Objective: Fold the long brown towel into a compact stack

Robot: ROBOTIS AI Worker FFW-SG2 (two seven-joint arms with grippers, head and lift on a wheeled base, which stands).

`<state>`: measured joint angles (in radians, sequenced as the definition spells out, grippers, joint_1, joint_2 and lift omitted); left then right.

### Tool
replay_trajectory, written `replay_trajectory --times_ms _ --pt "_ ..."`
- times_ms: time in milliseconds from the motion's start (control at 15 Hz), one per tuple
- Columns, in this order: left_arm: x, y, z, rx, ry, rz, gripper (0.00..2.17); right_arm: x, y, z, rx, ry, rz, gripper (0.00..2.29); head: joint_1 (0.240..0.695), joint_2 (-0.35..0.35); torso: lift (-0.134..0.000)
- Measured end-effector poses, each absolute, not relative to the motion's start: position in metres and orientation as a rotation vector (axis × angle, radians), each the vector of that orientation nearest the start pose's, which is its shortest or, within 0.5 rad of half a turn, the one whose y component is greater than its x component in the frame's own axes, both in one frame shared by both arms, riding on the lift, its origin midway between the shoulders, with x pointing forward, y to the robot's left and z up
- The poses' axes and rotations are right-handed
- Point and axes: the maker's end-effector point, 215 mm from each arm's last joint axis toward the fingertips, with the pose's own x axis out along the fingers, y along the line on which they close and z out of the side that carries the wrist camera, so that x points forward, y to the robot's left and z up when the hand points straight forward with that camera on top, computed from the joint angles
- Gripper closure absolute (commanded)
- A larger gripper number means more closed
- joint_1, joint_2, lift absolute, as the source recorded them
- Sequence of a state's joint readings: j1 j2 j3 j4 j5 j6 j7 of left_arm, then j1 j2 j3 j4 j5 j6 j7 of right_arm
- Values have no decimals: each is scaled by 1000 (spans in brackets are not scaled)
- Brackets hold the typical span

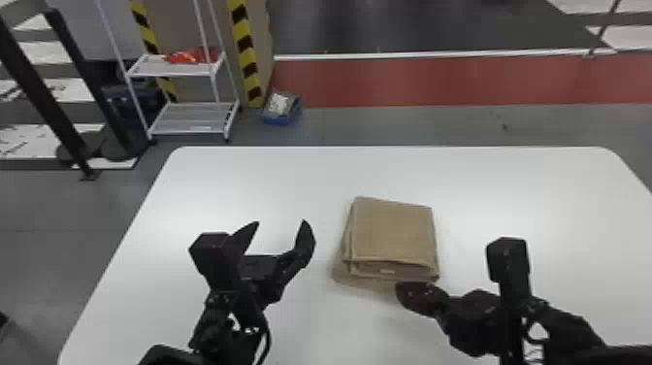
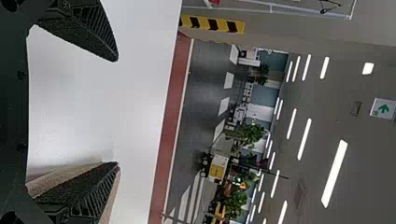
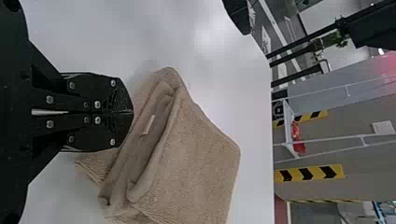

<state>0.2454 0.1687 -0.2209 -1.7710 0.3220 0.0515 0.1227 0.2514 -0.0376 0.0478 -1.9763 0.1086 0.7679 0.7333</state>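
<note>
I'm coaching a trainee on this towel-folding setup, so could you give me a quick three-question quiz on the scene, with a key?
1. True or false: the fingers of the left gripper stand apart.
2. Pick one: on the white table, a lower layer of the towel juts out past the upper ones
a) at the far side
b) at the side toward the robot
c) at the far right corner
3. Fill in: the gripper nearer the towel is the ____ one.

Key: 1 true; 2 b; 3 right.
</note>
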Motion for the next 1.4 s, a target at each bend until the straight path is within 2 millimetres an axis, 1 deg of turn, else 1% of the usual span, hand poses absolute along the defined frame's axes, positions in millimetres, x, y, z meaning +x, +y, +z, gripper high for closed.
replay_trajectory --times_ms 133,200,267,467,733,867,933,1000,1067,1133,1200,1267,1400 --pt "504 160 -403 -188 168 -123 83 409 -96 -480 85 697 696 2017 695 79 -91" --pt "505 160 -403 -188 168 -123 83 407 -100 -487 81 720 688 2017 695 75 -91" --pt "505 160 -404 -188 168 -124 83 410 -104 -491 78 729 678 2017 695 71 -91" --pt "505 158 -404 -190 168 -129 83 429 -122 -495 66 726 630 2017 695 45 -91" --pt "504 158 -405 -191 171 -128 83 459 -149 -492 60 707 564 2013 695 12 -91" --pt "504 158 -405 -191 171 -128 83 466 -159 -491 63 703 542 2013 695 0 -91" --pt "504 159 -405 -191 172 -127 83 463 -161 -489 68 700 542 2007 695 -3 -91" --pt "504 160 -405 -190 170 -125 83 453 -161 -481 73 685 549 1865 695 -3 -91" --pt "504 162 -405 -189 170 -122 83 443 -158 -470 75 664 556 1396 695 0 -91" --pt "505 165 -404 -188 169 -117 80 432 -155 -453 80 627 560 704 695 12 -91" --pt "505 168 -404 -188 168 -115 80 425 -155 -433 83 583 553 137 695 16 -91" --pt "505 171 -404 -188 166 -122 80 422 -159 -417 76 540 530 39 695 16 -91" --pt "503 182 -401 -180 155 -147 80 428 -185 -388 13 426 394 33 695 2 -91"
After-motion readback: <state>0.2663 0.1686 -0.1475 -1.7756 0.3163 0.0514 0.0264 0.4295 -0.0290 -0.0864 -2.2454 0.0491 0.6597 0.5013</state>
